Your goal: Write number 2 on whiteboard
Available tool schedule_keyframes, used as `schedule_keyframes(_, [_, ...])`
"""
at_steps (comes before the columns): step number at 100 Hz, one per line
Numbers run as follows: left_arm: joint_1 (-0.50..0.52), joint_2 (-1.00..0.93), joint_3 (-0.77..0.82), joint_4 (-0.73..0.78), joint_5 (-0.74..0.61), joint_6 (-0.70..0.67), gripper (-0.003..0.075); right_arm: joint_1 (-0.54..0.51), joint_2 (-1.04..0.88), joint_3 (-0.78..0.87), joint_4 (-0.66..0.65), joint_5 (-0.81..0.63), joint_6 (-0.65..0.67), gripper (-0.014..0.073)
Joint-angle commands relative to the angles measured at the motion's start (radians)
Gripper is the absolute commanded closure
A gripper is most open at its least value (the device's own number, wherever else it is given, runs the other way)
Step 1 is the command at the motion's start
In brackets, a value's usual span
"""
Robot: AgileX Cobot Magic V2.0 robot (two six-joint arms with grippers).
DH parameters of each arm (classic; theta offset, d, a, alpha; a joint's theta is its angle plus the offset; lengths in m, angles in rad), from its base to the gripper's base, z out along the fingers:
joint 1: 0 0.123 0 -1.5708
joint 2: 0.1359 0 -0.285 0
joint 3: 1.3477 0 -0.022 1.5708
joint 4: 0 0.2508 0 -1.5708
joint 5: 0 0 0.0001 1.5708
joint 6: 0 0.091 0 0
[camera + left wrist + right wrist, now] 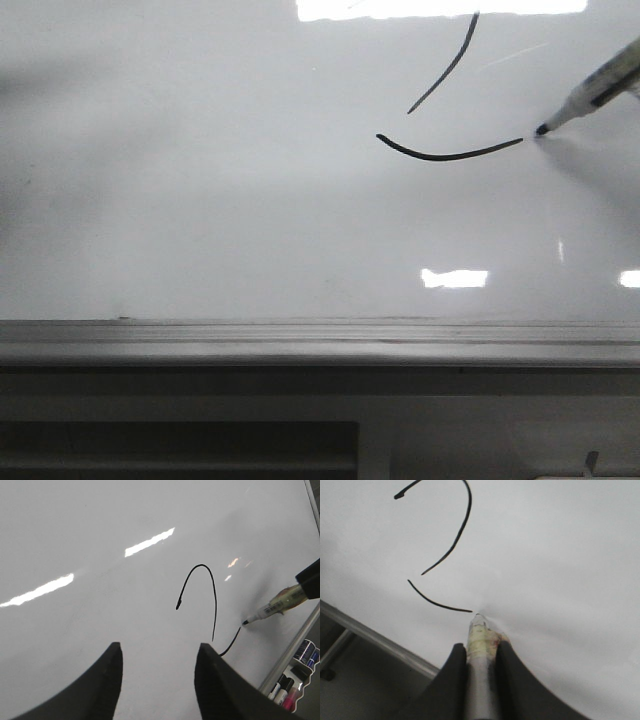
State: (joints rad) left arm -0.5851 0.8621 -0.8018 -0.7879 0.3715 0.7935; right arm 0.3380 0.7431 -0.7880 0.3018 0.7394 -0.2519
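The whiteboard (200, 200) fills the front view, glossy pale grey. The number 2 (450, 153) is drawn on it at the right: a slanted curved line above a shallow bowl-shaped base stroke. It also shows in the left wrist view (214, 605) and the right wrist view (447, 550). My right gripper (481, 652) is shut on a white marker pen (590, 95). The pen's black tip sits just past the right end of the base stroke. My left gripper (159, 652) is open and empty above bare board, left of the number.
A grey metal rail (320, 340) runs along the board's near edge, also seen in the right wrist view (375, 640). Beyond the board's right rail (292, 647), several spare markers (290, 687) stand in a holder.
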Motion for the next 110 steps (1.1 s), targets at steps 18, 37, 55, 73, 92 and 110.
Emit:
schedule_keyframes(18, [-0.001,-0.008,-0.027,-0.082,-0.027,-0.005,0.042,0.017,-0.099,-0.027,0.197,-0.042,-0.077,0.064])
schedule_keyframes(37, [-0.091,0.006,-0.027,-0.203,0.001,0.15,0.042,0.03,-0.041,-0.027,0.382,-0.023,-0.226,0.0641])
schedule_keyframes(55, [-0.25,0.084,-0.03,-0.221,0.001,0.232,0.0419,0.064,0.046,-0.029,0.523,-0.018,-0.355,0.0641])
schedule_keyframes(73, [-0.354,0.165,-0.033,-0.213,-0.047,0.259,0.042,0.095,0.109,-0.084,0.527,0.06,-0.405,0.0641])
schedule_keyframes(92, [-0.402,0.222,-0.033,-0.213,-0.067,0.287,0.042,0.098,0.14,-0.128,0.529,0.106,-0.437,0.0641])
schedule_keyframes(110, [-0.412,0.242,-0.034,-0.213,-0.096,0.308,0.042,0.098,0.163,-0.138,0.545,0.143,-0.47,0.0641])
